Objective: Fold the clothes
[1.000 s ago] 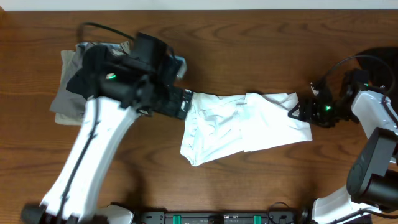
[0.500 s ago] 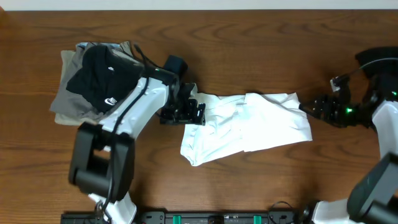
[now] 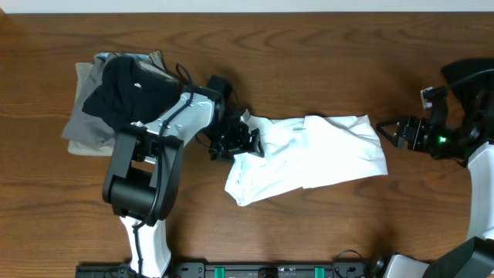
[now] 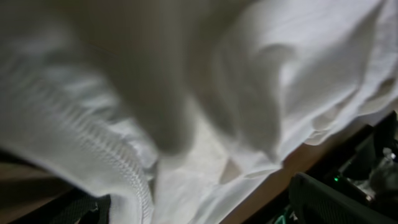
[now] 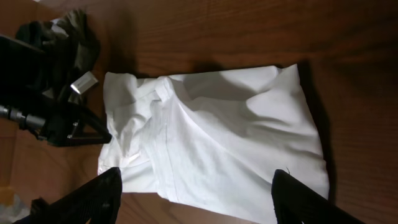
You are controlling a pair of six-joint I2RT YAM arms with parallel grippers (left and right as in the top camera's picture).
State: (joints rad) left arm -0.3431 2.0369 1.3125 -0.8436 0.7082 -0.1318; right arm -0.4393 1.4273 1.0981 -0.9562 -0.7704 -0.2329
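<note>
The white T-shirt (image 3: 309,154) lies folded into a rough rectangle at the table's middle, and it also shows in the right wrist view (image 5: 217,130). My left gripper (image 3: 238,140) is at the shirt's left edge. In the left wrist view its jaws (image 4: 199,208) stand wide apart with white fabric (image 4: 249,93) bunched between them and filling the view. My right gripper (image 3: 394,131) is open and empty, just right of the shirt and apart from it. Its fingers (image 5: 93,193) frame the shirt's near edge.
A pile of black, grey and khaki garments (image 3: 116,96) sits at the back left, just behind the left arm. It also shows in the right wrist view (image 5: 62,37). Bare wooden table (image 3: 324,62) surrounds the shirt.
The left arm has swung low and its gripper has shifted a little right onto the shirt's left edge. The right gripper has drawn back to the right, off the shirt.
</note>
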